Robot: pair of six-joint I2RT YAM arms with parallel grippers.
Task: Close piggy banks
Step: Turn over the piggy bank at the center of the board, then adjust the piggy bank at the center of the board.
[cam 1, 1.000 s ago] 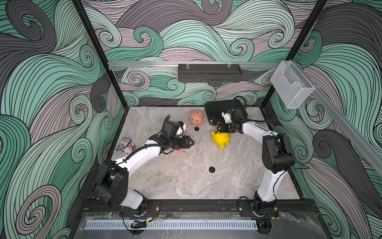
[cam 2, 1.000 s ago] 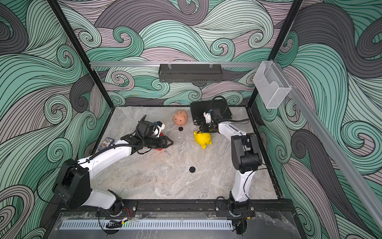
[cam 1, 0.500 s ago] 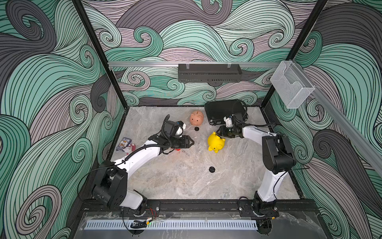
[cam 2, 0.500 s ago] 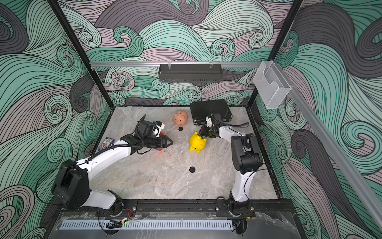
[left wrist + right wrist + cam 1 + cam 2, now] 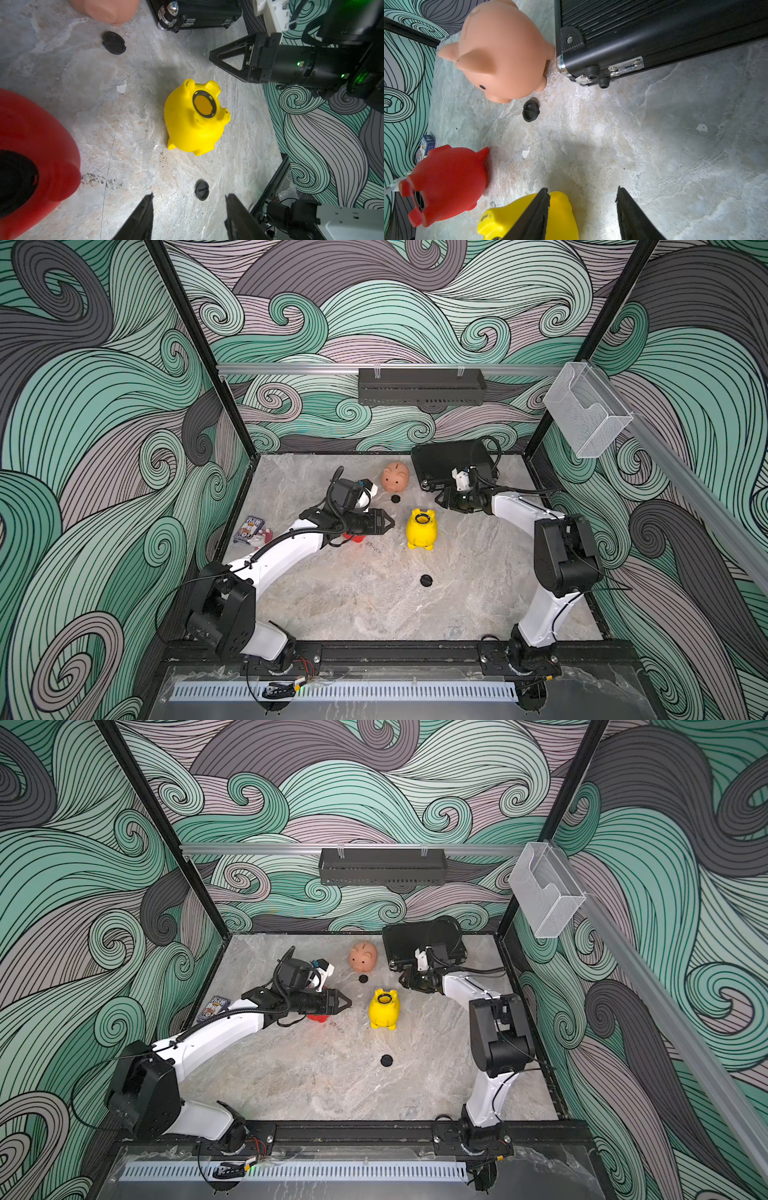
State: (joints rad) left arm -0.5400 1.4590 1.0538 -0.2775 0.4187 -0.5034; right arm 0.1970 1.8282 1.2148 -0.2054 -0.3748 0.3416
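R pincer (image 5: 582, 194) open, empty; only wrist view shows red pig's (image 5: 446, 182) hole.

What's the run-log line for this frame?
left gripper: open, empty | right gripper: open, empty | yellow pig: belly hole up, unplugged | red pig: hole plugged | loose plugs: on table

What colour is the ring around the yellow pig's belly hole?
Black, around the belly hole of the yellow pig; clearest in the left wrist view.
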